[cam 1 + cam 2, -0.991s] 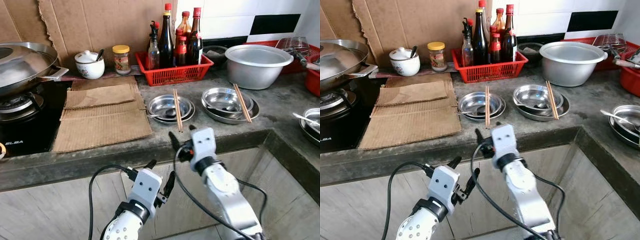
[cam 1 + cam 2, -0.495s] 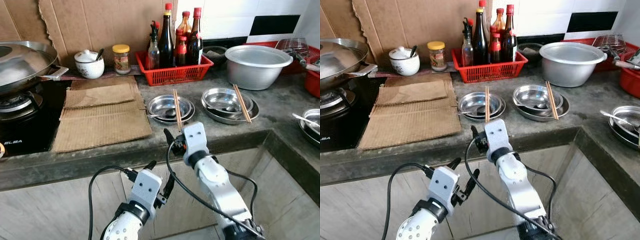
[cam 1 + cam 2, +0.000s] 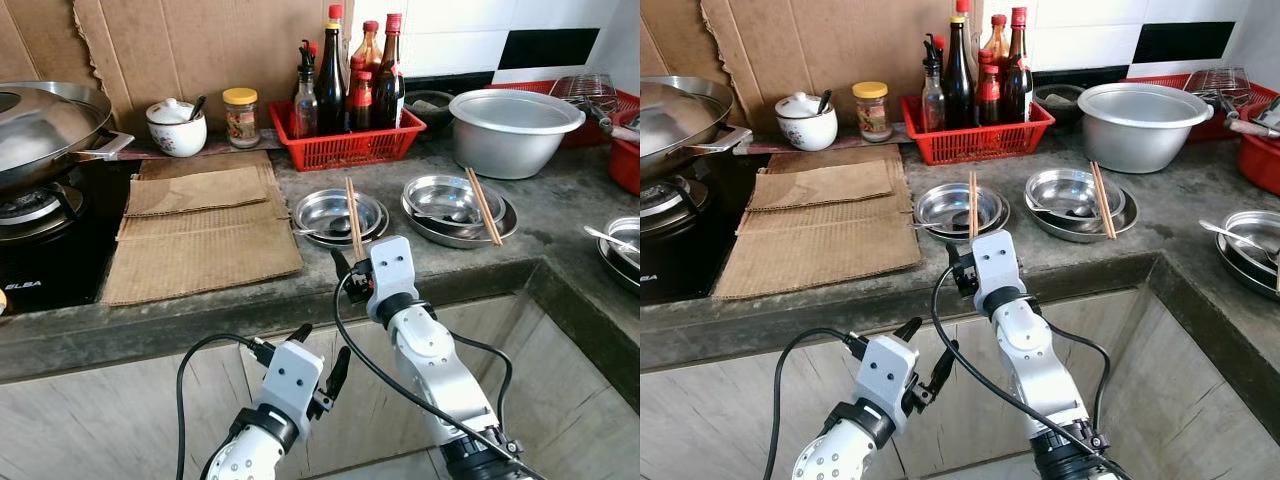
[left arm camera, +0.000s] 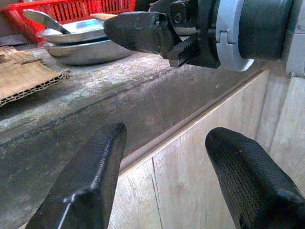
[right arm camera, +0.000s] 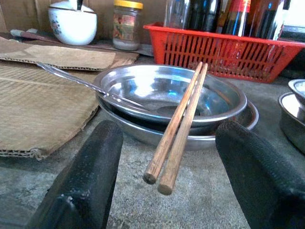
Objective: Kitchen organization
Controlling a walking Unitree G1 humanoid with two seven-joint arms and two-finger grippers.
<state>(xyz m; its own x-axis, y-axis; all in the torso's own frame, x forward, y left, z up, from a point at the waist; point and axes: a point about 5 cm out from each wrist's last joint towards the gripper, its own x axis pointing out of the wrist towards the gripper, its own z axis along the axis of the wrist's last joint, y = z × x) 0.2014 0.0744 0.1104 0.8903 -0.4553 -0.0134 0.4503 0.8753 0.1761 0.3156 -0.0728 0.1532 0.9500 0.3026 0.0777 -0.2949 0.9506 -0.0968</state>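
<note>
1. The right gripper (image 3: 345, 275) is held at the front edge of the bench (image 3: 560, 215), just in front of the near bowl (image 3: 340, 213). Its fingers (image 5: 81, 186) are spread wide, w/ nothing held.
2. A pair of chopsticks (image 5: 178, 129) is laid across the near bowl. The near ends stick out past the rim, toward the front edge, and are lined up between the open fingers but not touched yet.
3. A spoon (image 5: 86, 85) is also left in that bowl, which is stacked on a second dish.
4. The left gripper (image 3: 320, 365) is kept low, under the bench edge, by the cupboard front. It is open too, nothing in it.
5. A second bowl w/ chopsticks (image 3: 485, 205) is set further right; a red basket of bottles (image 3: 345, 140) is at the back edge.
6. Step in hand, prob.: the sticks are to be grabbed.
7. What could go wrong:
 - The sticks are thin and round. If they are pinched only at the tips, one could be squeezed out and dropped.
 - If the sticks are pushed fwd, they could be rolled off the rim into the bowl.
 - If the gripper is lowered too far, the bench could be bumped or the bowl stack shoved back.
</note>
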